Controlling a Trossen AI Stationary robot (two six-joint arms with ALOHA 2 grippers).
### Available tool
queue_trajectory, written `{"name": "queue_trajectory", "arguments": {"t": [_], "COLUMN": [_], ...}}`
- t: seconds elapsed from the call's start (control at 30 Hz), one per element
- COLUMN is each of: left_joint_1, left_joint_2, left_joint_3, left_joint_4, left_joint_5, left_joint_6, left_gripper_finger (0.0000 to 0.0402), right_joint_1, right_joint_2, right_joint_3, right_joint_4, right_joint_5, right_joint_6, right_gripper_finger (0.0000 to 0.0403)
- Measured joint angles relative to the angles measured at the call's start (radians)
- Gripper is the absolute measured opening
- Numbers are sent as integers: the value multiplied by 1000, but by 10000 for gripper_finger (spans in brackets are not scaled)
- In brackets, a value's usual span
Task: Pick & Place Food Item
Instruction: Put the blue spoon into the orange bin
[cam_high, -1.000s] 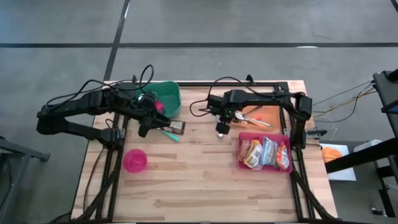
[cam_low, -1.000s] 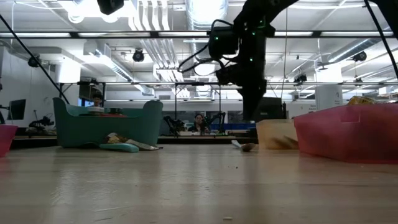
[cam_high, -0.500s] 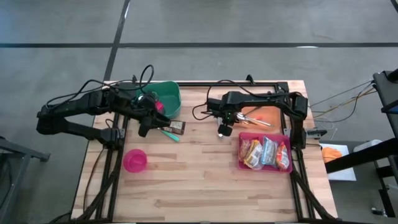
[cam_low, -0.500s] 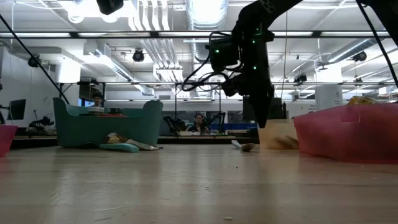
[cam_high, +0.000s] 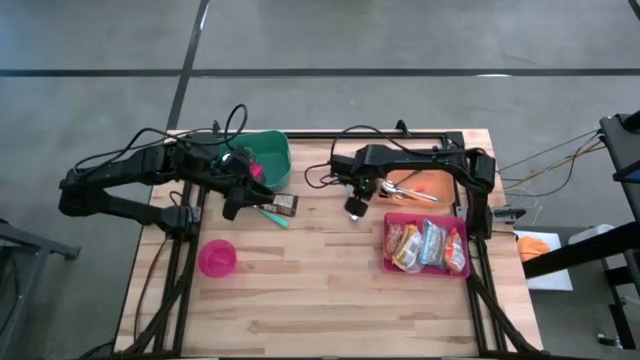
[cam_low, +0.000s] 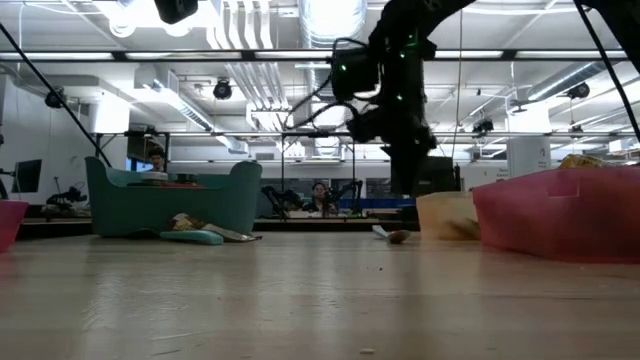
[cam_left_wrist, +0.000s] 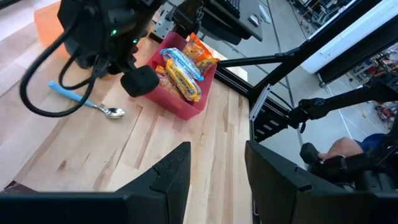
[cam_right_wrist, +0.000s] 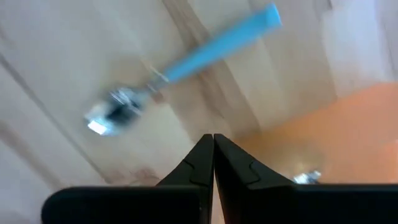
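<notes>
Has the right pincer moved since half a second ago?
Yes, slightly. In the high view the right pincer has shifted left, away from the pink tray; the low view shows the same small swing. It is shut and empty above the spoon.

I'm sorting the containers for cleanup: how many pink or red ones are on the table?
2. A small pink bowl sits near the table's front left, below the left arm. A pink tray of wrapped snacks sits at the right, beside the right arm. Nothing suggests another is hidden.
</notes>
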Motion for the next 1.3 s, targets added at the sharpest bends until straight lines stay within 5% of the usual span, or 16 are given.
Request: {"name": "queue_trajectory", "arguments": {"t": [0.3, 0.73, 0.97, 1.3], "left_joint_1": [0, 0, 0, 0], "left_joint_2": [0, 0, 0, 0], "left_joint_3": [0, 0, 0, 0], "left_joint_4": [0, -3, -12, -46], "left_joint_5": [0, 3, 3, 2], "left_joint_6": [-1, 3, 5, 5], "left_gripper_finger": [153, 153, 153, 153], "right_joint_1": [-64, -83, -63, -66], "right_joint_2": [15, 100, 140, 197], "right_joint_3": [42, 46, 46, 44], "right_joint_4": [110, 164, 163, 164], "right_joint_5": [-208, -188, -73, -102], "right_joint_6": [138, 271, 324, 375], "right_gripper_finger": [11, 165, 175, 176]}}
